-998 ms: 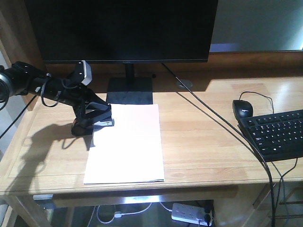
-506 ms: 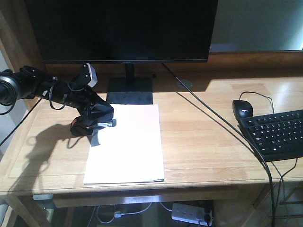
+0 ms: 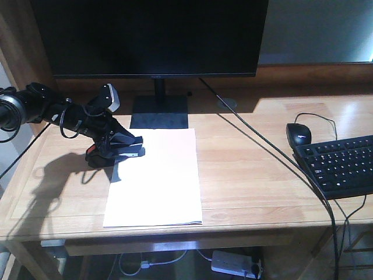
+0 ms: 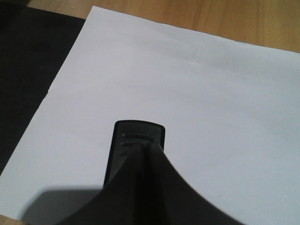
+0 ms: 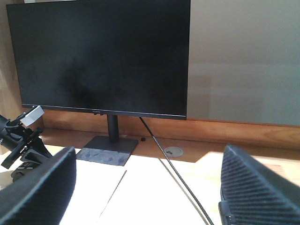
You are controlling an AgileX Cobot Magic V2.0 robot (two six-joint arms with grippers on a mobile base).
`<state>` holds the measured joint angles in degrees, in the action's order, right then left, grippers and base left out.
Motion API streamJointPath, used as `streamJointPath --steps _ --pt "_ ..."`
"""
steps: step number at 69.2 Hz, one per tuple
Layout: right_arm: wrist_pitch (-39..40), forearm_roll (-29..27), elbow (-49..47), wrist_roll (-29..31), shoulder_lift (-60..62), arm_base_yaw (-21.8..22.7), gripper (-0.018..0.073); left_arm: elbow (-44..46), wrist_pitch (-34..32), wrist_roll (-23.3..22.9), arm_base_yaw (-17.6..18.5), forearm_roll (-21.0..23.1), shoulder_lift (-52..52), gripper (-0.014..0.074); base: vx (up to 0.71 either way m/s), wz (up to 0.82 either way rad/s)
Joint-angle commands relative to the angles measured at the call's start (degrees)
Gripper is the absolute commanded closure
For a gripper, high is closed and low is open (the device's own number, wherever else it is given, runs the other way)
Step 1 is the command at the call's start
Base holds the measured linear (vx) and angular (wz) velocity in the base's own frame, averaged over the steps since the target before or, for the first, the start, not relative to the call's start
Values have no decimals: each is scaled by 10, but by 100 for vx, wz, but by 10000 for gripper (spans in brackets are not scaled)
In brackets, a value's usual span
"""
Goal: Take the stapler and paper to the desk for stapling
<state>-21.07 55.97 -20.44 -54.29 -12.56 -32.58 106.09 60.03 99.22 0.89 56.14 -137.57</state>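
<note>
The black stapler [image 3: 109,155], with an orange patch at its rear, sits on the desk [image 3: 256,175] with its front end over the top left corner of the white paper [image 3: 157,181]. My left gripper [image 3: 133,146] is shut, its fingertips together and resting on top of the stapler. In the left wrist view the closed fingers [image 4: 149,154] cover most of the stapler [image 4: 136,138], which lies over the paper [image 4: 187,89]. My right gripper [image 5: 147,197] is open and empty above the desk, facing the monitor; it does not show in the front view.
A black monitor [image 3: 151,35] stands at the back on a dark base [image 3: 160,111]. A black cable [image 3: 262,146] runs diagonally across the desk. A mouse [image 3: 298,134] and keyboard [image 3: 341,166] lie at the right. A power strip [image 3: 236,262] is under the desk.
My left gripper has turned and dropped lower onto the stapler's top. The stapler and paper have stayed in place.
</note>
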Motion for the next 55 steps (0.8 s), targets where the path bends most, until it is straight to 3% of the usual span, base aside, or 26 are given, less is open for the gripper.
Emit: streamJointPath --steps 1,13,55 --pt "24 17 -15 2 -5 1 -31 10 0 -8 6 -29 16 603 0 0" --pt "24 17 -15 2 -5 1 -31 10 1 -21 13 -63 3 603 0 0" --pt "24 17 -15 2 -5 1 -31 10 -12 -36 13 -61 2 603 0 0"
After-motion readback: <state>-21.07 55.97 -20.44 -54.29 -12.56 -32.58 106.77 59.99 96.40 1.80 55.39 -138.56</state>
